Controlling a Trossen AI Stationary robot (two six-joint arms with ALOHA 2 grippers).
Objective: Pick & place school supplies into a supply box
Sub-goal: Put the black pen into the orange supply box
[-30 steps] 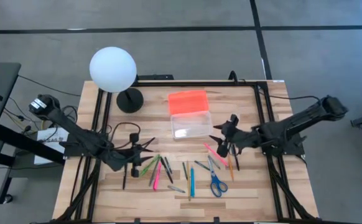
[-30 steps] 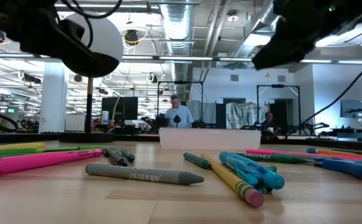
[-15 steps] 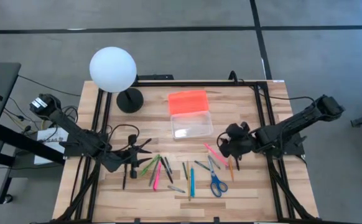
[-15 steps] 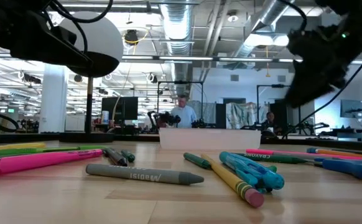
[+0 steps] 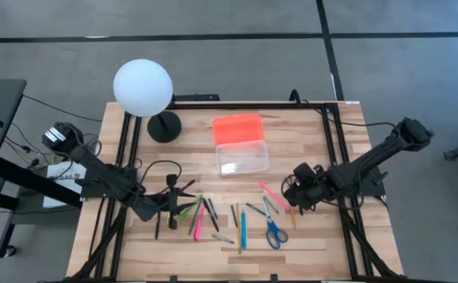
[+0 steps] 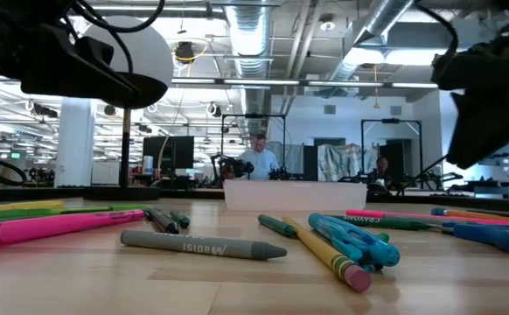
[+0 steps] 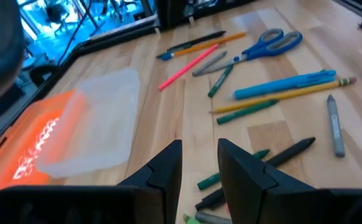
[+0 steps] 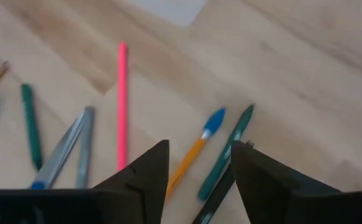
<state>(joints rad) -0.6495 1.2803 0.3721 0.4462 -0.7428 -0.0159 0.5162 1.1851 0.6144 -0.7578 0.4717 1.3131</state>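
Observation:
The school supplies (image 5: 237, 216) lie loose on the wooden table's near half: pens, pencils, markers and blue-handled scissors (image 5: 275, 230). The supply box (image 5: 242, 157) stands open behind them, with its orange lid (image 5: 238, 126) beyond it. My left gripper (image 7: 199, 152) hovers open over the left end of the spread, by green and black markers (image 7: 255, 158), with nothing between its fingers. My right gripper (image 8: 196, 149) points steeply down, open. It is above an orange pen with a blue cap (image 8: 199, 140) and a green pen (image 8: 227, 155) at the right end (image 5: 293, 195).
A white globe lamp (image 5: 142, 88) on a black base (image 5: 164, 126) stands at the far left. A black frame rail (image 5: 323, 141) runs along the table's sides. Bare wood lies between the box and the pens. People stand in the room behind (image 6: 256, 162).
My right gripper has gone down and toward the table's right and near edges, its wrist rolling and tipping more steeply downward over the pens. My left gripper has sunk a little over the left markers. No supply has moved.

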